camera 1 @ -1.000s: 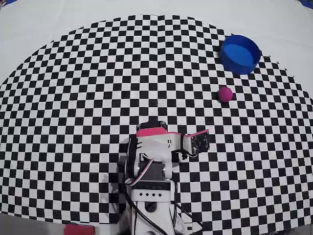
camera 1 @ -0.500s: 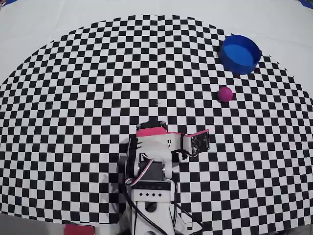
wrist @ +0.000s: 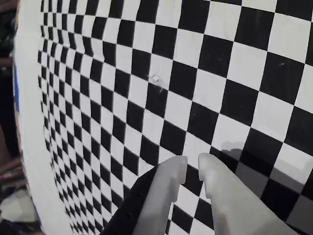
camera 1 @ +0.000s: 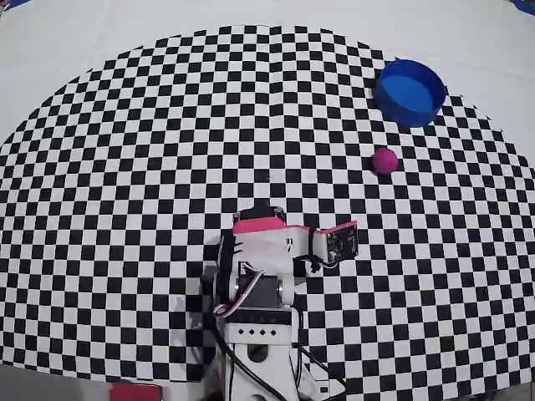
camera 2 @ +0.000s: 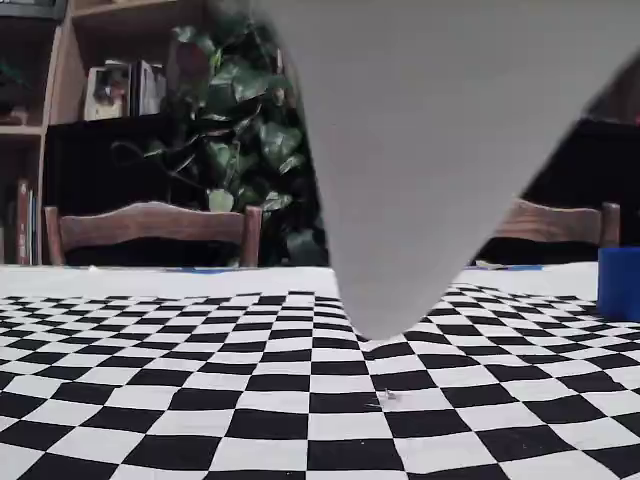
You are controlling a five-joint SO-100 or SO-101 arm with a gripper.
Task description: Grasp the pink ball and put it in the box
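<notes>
The gripper [wrist: 192, 169] is hanging over the checkered mat [camera 1: 167, 167], fingers nearly together and empty. The pink ball [camera 1: 384, 160] is sitting off to its right, near the box [camera 1: 409, 92], not yet reached.

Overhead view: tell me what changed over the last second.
Nothing visibly changed. The arm sits folded near its base in the same pose, the ball lies on the checkered cloth just below the box, apart from it, and nothing has been grasped or released. In the wrist view the pincer holds nothing, its fingertips nearly together.
</notes>
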